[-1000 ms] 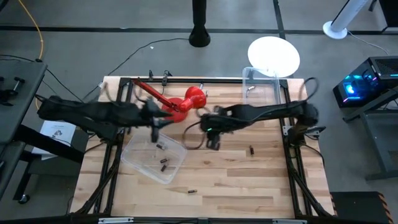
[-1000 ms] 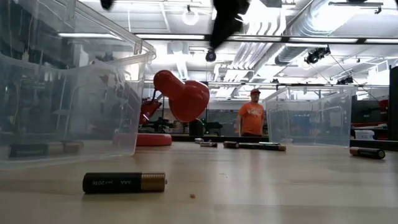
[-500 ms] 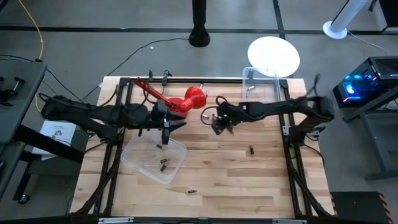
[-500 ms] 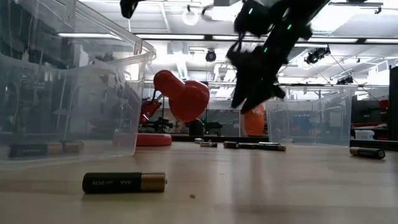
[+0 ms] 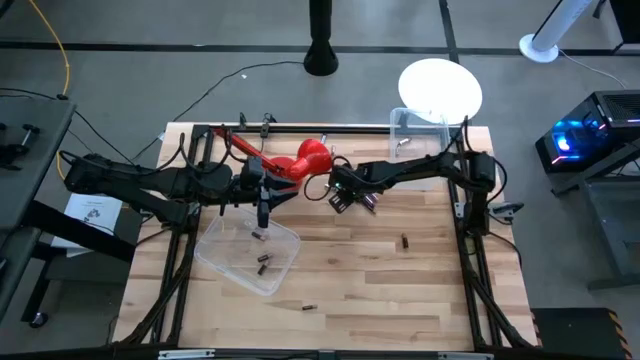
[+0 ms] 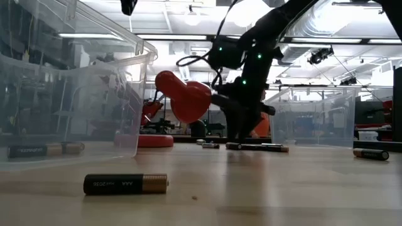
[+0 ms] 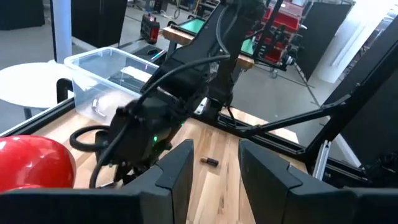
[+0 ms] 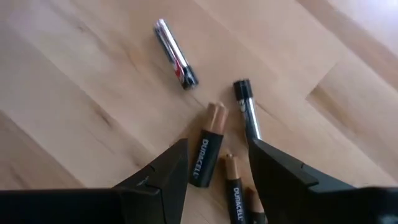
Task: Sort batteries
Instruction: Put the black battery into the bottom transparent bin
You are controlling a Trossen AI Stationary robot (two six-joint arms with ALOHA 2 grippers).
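Note:
My right gripper (image 8: 214, 165) stands open, pointing steeply down over a small group of batteries on the wood beside the red plunger-like tool (image 5: 303, 163). A dark, copper-tipped battery (image 8: 206, 152) lies between its fingertips, untouched. Another (image 8: 234, 182) lies beside it, with a slim dark one (image 8: 247, 106) and a silvery one (image 8: 176, 53) farther out. In the low view this gripper (image 6: 242, 135) reaches down almost to the tabletop. My left gripper (image 5: 263, 210) hovers open and empty above the far edge of the near clear bin (image 5: 225, 268), which holds batteries (image 5: 265, 261).
Loose batteries lie on the wood at the right (image 5: 405, 240) and near the front edge (image 5: 308, 306); the latter lies closest in the low view (image 6: 125, 183). A second clear bin (image 5: 420, 135) stands at the far right. Black frame rails (image 5: 470, 250) border the table.
My right gripper has come down from high above the table to just over the group of batteries beside the red tool, moving toward the table's far side and rolling about its axis, still open. My left gripper has shifted slightly toward the right.

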